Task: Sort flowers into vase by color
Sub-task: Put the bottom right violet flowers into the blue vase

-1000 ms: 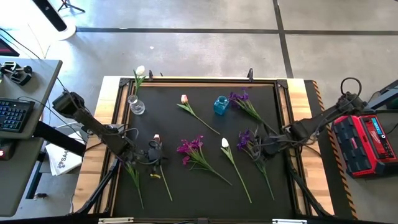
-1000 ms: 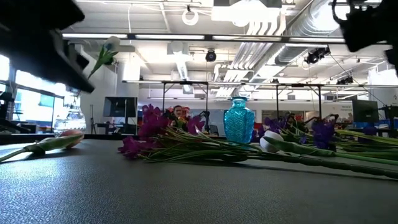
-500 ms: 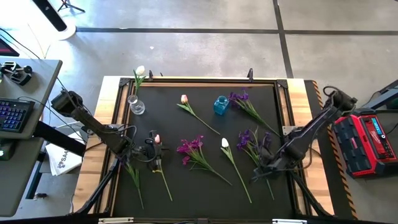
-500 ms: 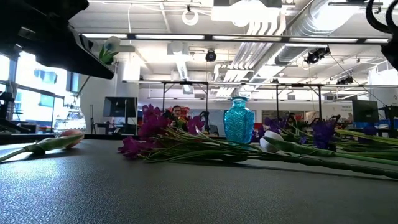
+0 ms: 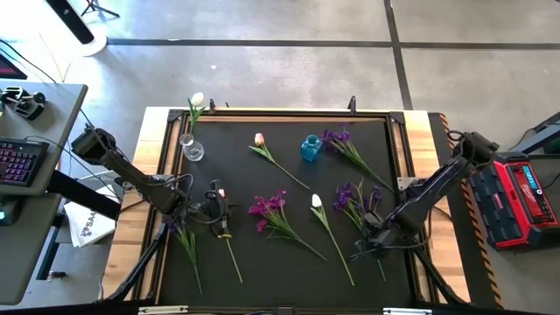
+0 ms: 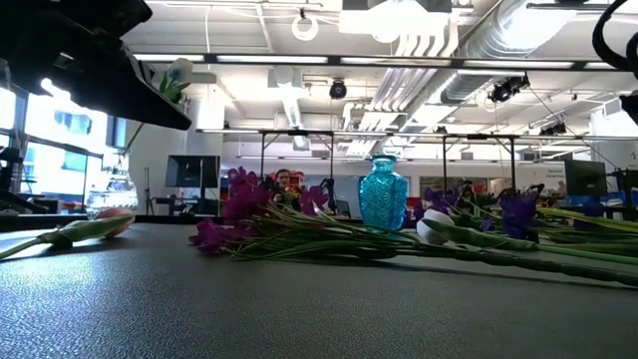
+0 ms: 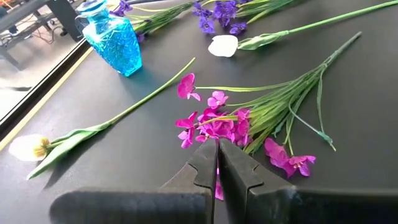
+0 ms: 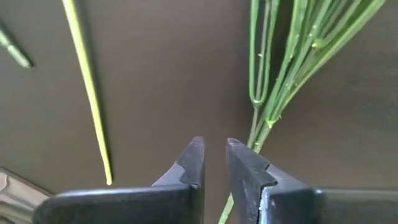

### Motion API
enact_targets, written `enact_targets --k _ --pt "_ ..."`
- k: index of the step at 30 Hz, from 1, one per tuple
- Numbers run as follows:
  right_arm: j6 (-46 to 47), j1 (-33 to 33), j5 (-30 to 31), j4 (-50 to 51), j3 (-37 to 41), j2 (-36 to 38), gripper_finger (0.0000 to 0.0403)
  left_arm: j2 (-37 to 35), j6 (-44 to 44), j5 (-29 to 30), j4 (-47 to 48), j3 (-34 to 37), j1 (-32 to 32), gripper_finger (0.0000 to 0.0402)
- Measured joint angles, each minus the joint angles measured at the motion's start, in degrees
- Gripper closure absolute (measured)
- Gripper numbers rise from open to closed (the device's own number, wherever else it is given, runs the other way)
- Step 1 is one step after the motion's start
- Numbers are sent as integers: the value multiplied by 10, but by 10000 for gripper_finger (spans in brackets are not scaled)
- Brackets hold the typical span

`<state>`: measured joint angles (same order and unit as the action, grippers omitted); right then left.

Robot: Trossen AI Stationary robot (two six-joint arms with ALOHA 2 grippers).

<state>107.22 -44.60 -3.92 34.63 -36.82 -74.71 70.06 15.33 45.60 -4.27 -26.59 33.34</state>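
My left gripper (image 5: 220, 212) (image 7: 217, 152) is shut and hovers over the pink tulip (image 5: 220, 193), which lies flat on the mat (image 6: 75, 232). My right gripper (image 5: 366, 247) (image 8: 214, 158) points down, open by a narrow gap and empty. It stands beside the green stems (image 8: 273, 99) of a purple flower bunch (image 5: 350, 197). A magenta bunch (image 5: 269, 208) (image 7: 217, 121), a white tulip (image 5: 317, 201), another pink tulip (image 5: 259, 140) and a second purple bunch (image 5: 337, 137) lie on the mat. A blue vase (image 5: 311, 147) and a clear vase (image 5: 191, 147) holding a white flower (image 5: 197, 100) stand at the far side.
A leafy green stem (image 5: 188, 249) lies near the mat's left edge. The white tulip's thin stem (image 8: 87, 93) runs close to my right gripper. A raised black frame (image 5: 157, 175) borders the black mat. A red case (image 5: 516, 197) stands off the table's right.
My right gripper has moved from beside the purple blossoms toward the table's near edge, along that bunch's stems, and now hangs over their lower part. My left arm has shifted slightly over the pink tulip. The flowers lie where they were.
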Motion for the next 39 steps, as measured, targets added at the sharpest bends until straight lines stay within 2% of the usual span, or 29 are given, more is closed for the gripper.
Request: enact_targets --k 6,14,19,23,33,36,39 --pt "-37 1 -28 -3 0 14 346 0 4 0 0 0 0 398" --pt "29 3 -32 73 0 21 255 0 5 0 0 0 0 398" --pt "34 3 9 80 0 20 228 0 6 0 0 0 0 398" --pt "35 4 24 78 0 14 234 0 10 0 -1 0 0 398" --pt "8 6 12 29 -1 -71 277 0 11 0 -1 0 0 398" --pt "4 8 8 25 -2 -82 302 0 11 0 -1 0 0 398" --pt "0 9 5 19 -2 -81 345 0 11 0 -2 0 0 398"
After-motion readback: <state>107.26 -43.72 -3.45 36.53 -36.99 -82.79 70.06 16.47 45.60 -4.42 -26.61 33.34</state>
